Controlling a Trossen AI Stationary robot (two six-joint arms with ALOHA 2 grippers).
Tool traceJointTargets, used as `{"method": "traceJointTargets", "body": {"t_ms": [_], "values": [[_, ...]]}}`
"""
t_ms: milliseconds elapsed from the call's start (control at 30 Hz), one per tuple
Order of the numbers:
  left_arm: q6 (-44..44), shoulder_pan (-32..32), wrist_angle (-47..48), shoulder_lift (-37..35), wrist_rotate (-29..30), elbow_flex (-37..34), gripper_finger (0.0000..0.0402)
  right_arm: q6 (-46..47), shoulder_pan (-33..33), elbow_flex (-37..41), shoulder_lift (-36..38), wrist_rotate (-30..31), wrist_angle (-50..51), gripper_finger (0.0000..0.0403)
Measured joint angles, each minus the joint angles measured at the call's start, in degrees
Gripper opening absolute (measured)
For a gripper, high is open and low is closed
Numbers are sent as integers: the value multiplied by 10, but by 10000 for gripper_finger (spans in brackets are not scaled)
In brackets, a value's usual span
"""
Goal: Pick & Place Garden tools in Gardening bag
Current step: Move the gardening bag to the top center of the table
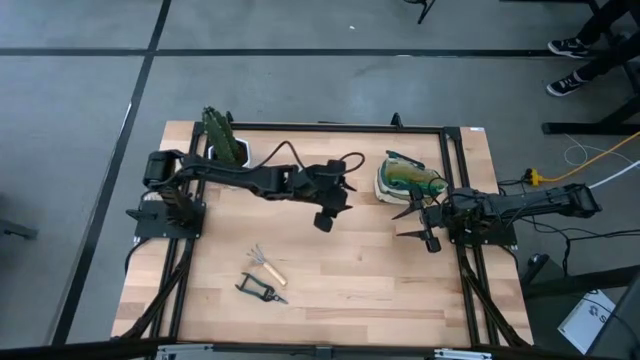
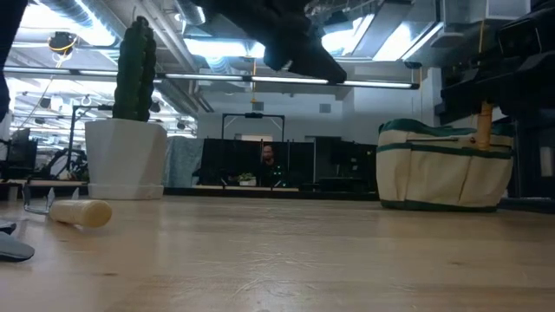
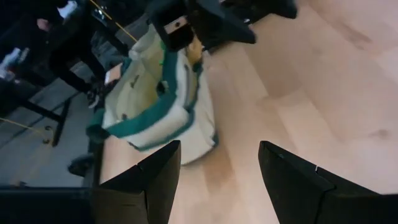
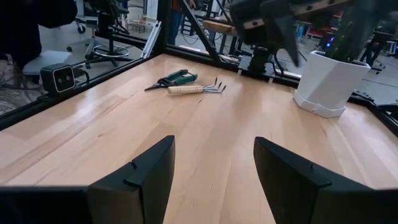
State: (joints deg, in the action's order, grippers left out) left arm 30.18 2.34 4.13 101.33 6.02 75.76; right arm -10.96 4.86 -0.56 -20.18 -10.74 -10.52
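Observation:
The gardening bag (image 1: pixel 402 180), tan with green trim, stands upright at the table's far right; a wooden handle (image 2: pixel 484 126) sticks up out of it. A wooden-handled claw rake (image 1: pixel 266 265) and green-handled pruning shears (image 1: pixel 260 290) lie flat near the front left. My left gripper (image 3: pixel 217 180) hangs open and empty above the table's middle (image 1: pixel 340 203), pointing toward the bag (image 3: pixel 161 93). My right gripper (image 4: pixel 214 180) stands open and empty just in front of the bag (image 1: pixel 405 225), facing the rake (image 4: pixel 196 89) and shears (image 4: pixel 171 79).
A white pot (image 1: pixel 232 150) with a green cactus-like plant stands at the far left. A black frame (image 1: pixel 350 127) runs round the table's edges. Bare wood (image 1: pixel 370 280) lies between the tools and the bag. A person shows far behind the table (image 2: pixel 267 160).

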Motion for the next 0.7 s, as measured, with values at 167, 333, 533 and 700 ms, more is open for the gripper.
{"method": "traceJointTargets", "body": {"t_ms": [167, 333, 533, 700], "values": [[43, 11, -38, 53, -6, 41, 212, 0, 0, 0, 0, 0, 1, 219], [101, 18, -72, 110, -8, 82, 212, 0, 0, 0, 0, 0, 1, 219], [146, 28, -88, 175, -3, 139, 212, 0, 0, 0, 0, 1, 1, 219], [182, 33, -101, 209, 19, 167, 212, 0, 0, 0, 0, 2, 1, 219]]}}
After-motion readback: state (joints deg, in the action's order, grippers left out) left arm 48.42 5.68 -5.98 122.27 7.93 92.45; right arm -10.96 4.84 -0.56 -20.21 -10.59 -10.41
